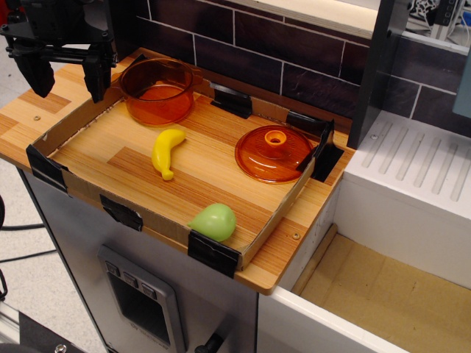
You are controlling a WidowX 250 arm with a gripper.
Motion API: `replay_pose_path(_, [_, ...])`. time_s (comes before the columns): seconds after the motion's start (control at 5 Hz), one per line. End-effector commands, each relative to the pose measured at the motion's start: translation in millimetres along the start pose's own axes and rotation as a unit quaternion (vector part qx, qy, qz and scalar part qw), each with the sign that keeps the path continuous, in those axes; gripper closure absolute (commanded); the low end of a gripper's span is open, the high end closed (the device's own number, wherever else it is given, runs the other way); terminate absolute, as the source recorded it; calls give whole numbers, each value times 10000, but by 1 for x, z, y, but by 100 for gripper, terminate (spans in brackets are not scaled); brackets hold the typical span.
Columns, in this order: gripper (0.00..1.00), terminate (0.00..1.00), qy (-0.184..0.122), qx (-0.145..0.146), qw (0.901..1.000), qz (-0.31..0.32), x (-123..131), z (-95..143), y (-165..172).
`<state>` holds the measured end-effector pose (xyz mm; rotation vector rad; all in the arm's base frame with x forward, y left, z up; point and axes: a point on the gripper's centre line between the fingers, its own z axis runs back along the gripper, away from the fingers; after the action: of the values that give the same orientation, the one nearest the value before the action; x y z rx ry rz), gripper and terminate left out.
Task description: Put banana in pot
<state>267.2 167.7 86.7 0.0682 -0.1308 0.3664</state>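
Note:
The yellow banana lies on the wooden tray floor, near the middle, curved with one tip toward the front. The translucent orange pot stands upright and looks empty at the back left of the tray, just behind the banana. My gripper hangs at the far left above the tray's left edge, left of the pot and well away from the banana. Its two black fingers are spread apart with nothing between them.
The domed orange lid with a knob lies at the right of the tray. A pale green pear sits in the front corner. A low cardboard wall with black tape corners rings the tray. A white sink unit stands to the right.

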Motion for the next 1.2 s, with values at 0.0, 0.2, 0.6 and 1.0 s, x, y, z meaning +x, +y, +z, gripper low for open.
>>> replay_pose_path(0.0, [0, 0, 0, 0, 10000, 0, 0, 0, 0])
replay_pose_path(0.2, [0, 0, 43, -219, 9997, 62, -1, -8, -17])
replay_pose_path(0.6, [0, 0, 187, -604, 9975, 321, 3, -21, -54])
replay_pose_path(1.0, [0, 0, 224, -431, 9978, 453, 1, -48, -86])
